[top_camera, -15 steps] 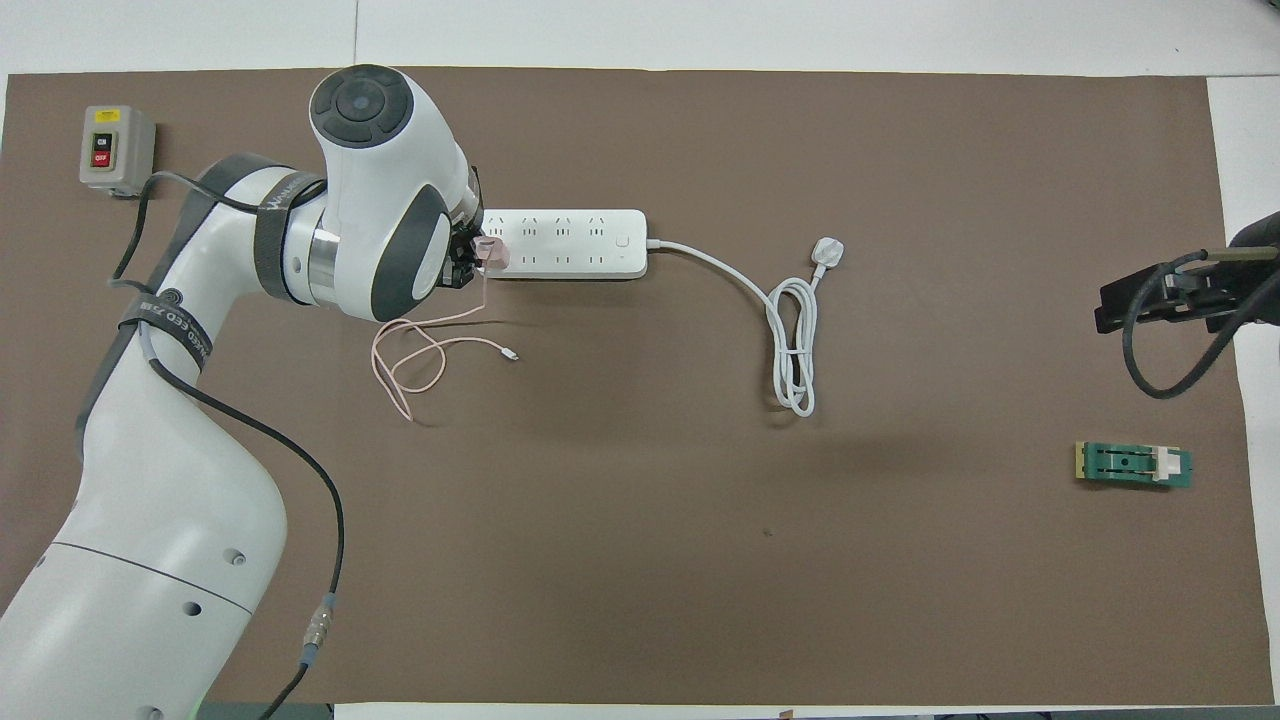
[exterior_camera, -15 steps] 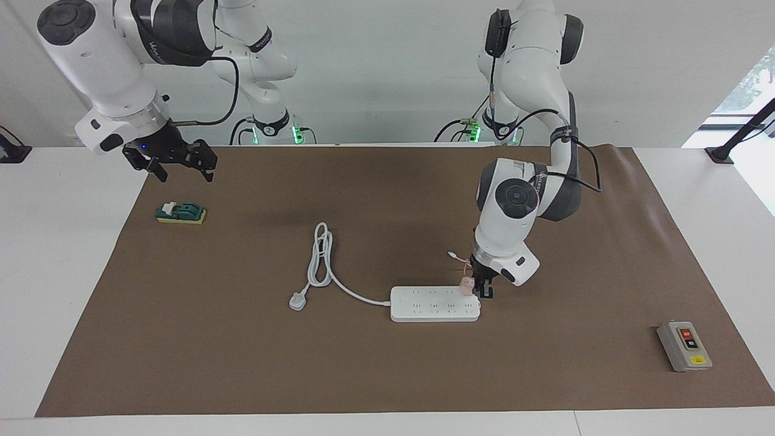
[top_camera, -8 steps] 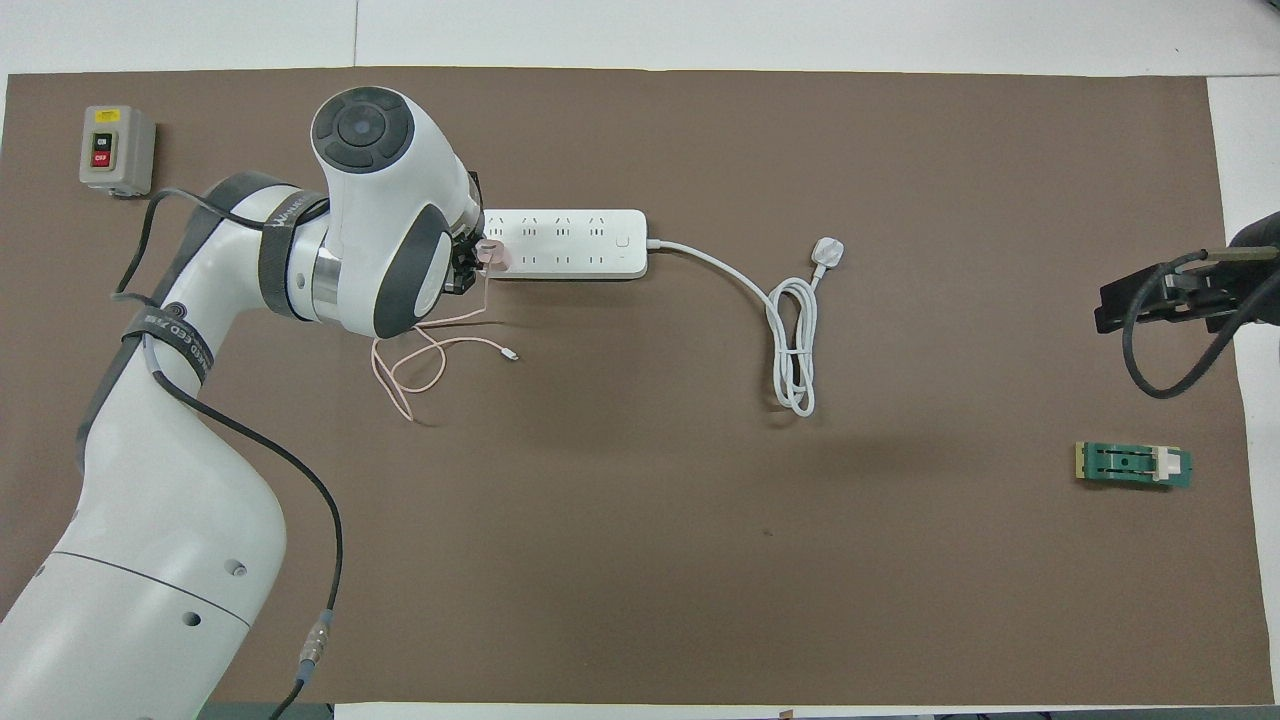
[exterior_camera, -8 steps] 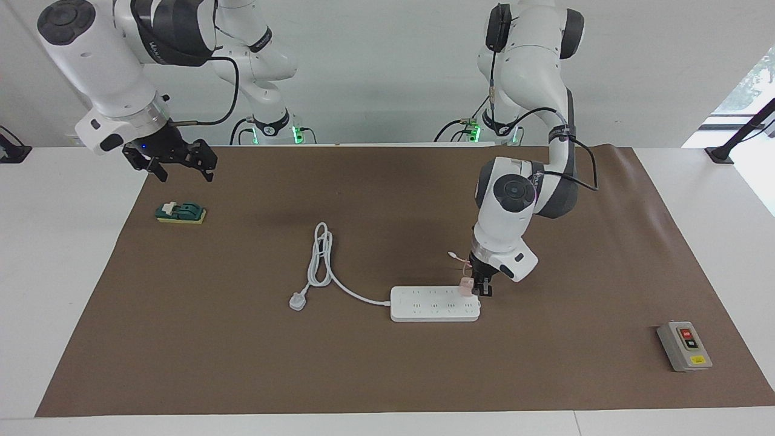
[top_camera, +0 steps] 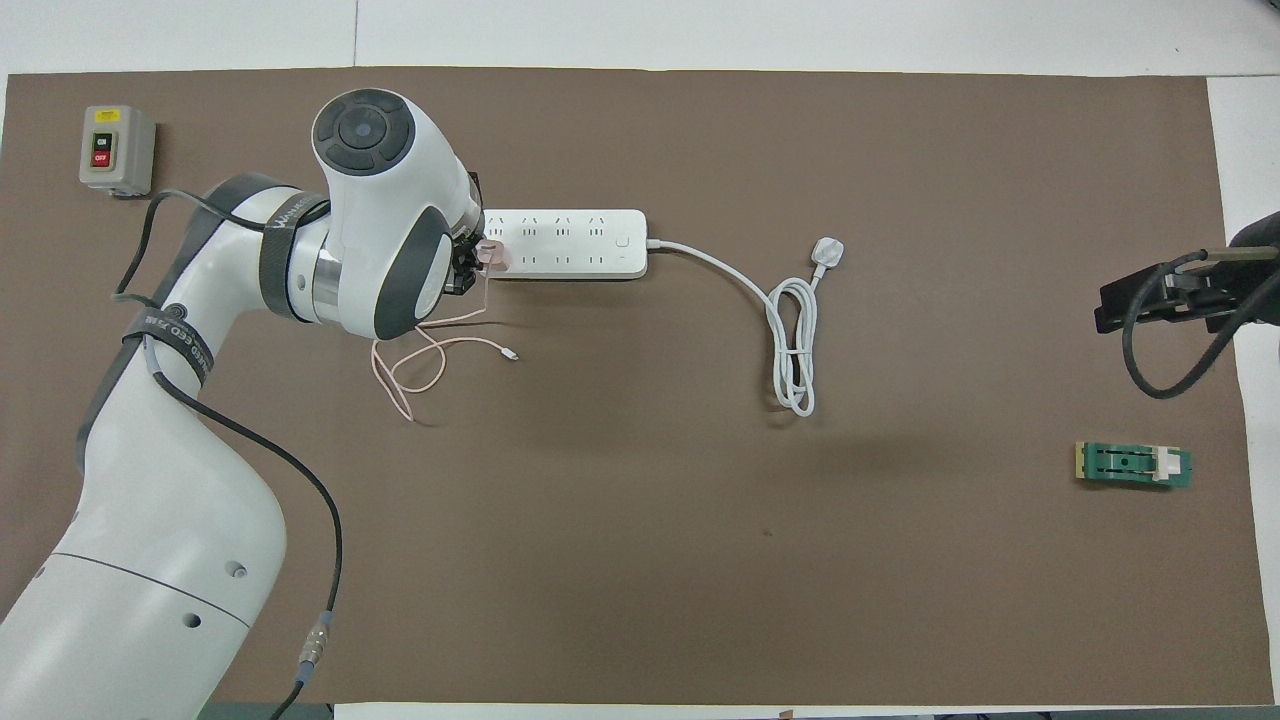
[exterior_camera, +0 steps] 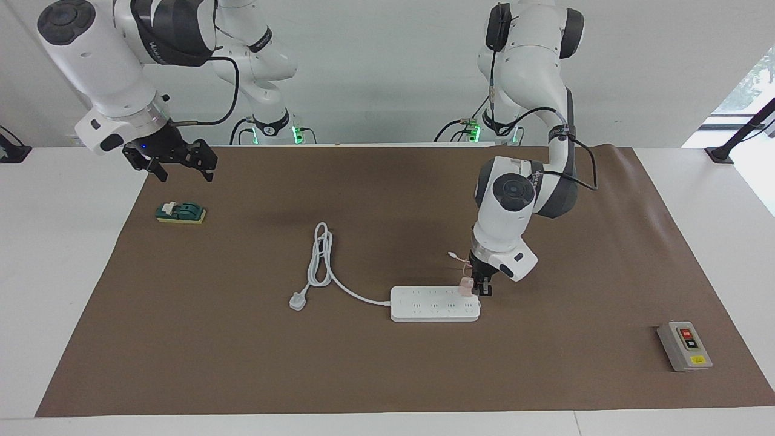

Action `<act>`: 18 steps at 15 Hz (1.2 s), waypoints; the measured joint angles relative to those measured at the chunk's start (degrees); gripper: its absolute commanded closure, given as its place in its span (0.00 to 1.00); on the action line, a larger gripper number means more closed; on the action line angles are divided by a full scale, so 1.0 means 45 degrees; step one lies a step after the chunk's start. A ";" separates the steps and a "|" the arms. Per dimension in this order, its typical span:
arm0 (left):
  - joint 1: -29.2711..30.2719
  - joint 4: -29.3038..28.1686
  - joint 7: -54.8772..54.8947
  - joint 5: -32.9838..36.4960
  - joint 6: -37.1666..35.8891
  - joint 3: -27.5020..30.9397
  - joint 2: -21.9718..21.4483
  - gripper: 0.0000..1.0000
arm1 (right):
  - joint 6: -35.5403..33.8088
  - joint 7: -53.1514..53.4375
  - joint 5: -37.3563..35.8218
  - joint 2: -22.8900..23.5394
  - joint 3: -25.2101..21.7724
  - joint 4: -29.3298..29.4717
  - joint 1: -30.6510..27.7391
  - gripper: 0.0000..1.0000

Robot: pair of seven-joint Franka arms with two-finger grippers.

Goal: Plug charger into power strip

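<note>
The power strip (exterior_camera: 435,303) lies flat on the brown mat (exterior_camera: 387,375) a little toward the left arm's end of the desk (exterior_camera: 60,290), about a quarter of the way in from the farthest edge, with bare mat open all around it toward the farthest edge. The left tool (exterior_camera: 482,290) is down at the strip's end nearest the left arm's end of the desk, its fingers closed on the pale pink charger (exterior_camera: 466,286), which sits on the strip's last socket in the row nearer the robots; how deep the pins are in cannot be told. The charger's thin pink cable (top_camera: 425,355) loops on the mat nearer the robots. The strip's white cord (exterior_camera: 327,266) coils toward the right arm's end, ending in a white plug (exterior_camera: 296,301). A grey switch box (exterior_camera: 684,346) stands near the farthest corner at the left arm's end; a green block (exterior_camera: 180,212) lies near the right arm's end. The right tool (exterior_camera: 178,163) hangs wide open and empty over the mat's edge above that block, waiting. Compared with a second ago, the left arm's wrist has shifted slightly; charger, strip and right arm are unchanged.
</note>
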 measured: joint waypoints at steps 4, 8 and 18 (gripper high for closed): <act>-0.0136 0.0551 -0.0005 0.0199 -0.0545 0.0082 0.0298 1.00 | 0.0000 0.0000 0.0000 0.0000 0.0000 0.0000 0.0000 0.00; -0.0141 0.0689 -0.0005 0.0210 -0.0669 0.0091 0.0376 1.00 | 0.0000 0.0000 0.0000 0.0000 0.0000 0.0000 0.0000 0.00; -0.0141 0.0670 -0.0004 0.0212 -0.0646 0.0098 0.0373 1.00 | 0.0000 0.0000 0.0000 0.0000 0.0000 0.0000 0.0000 0.00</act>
